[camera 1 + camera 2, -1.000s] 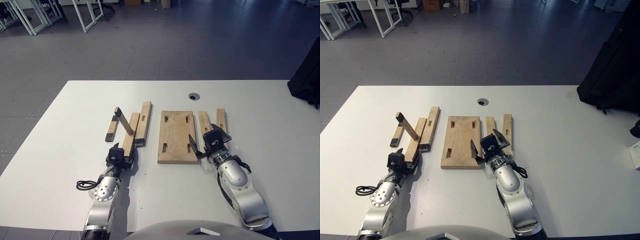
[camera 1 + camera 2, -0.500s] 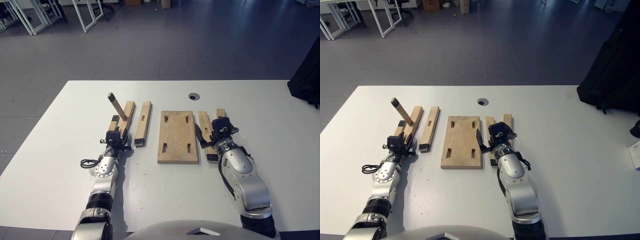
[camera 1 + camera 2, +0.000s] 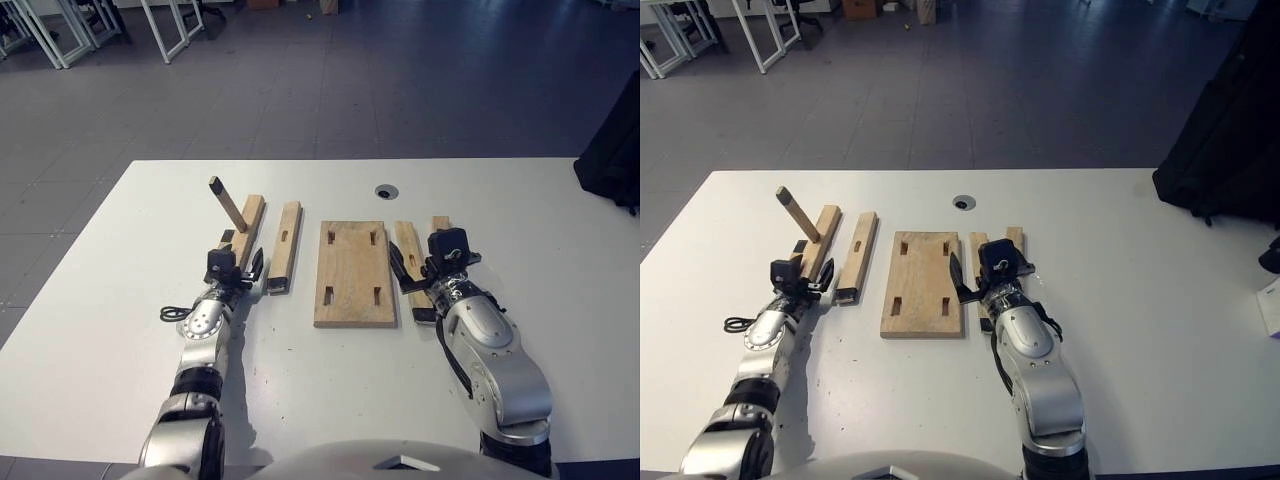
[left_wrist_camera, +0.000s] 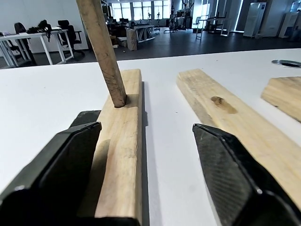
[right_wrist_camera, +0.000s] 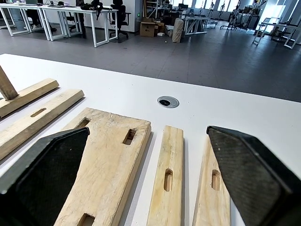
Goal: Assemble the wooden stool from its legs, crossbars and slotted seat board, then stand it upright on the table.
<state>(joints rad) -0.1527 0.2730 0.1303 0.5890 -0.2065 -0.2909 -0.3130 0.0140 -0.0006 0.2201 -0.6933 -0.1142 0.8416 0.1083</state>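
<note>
Both claws gape open: left claw (image 3: 237, 266) brackets the near end of a pale wooden leg (image 3: 248, 226), nine o'clock of the slotted rectangular seat board (image 3: 354, 272); right claw (image 3: 422, 265) hangs at three. I'd centre that leg before clenching, lest its slanted crossbar (image 3: 226, 203), pegged farther along, lever loose.

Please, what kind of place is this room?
Probably a robotics lab or open workshop hall: a white work table, a grey tiled floor, and rows of white desks with office chairs behind.
</note>
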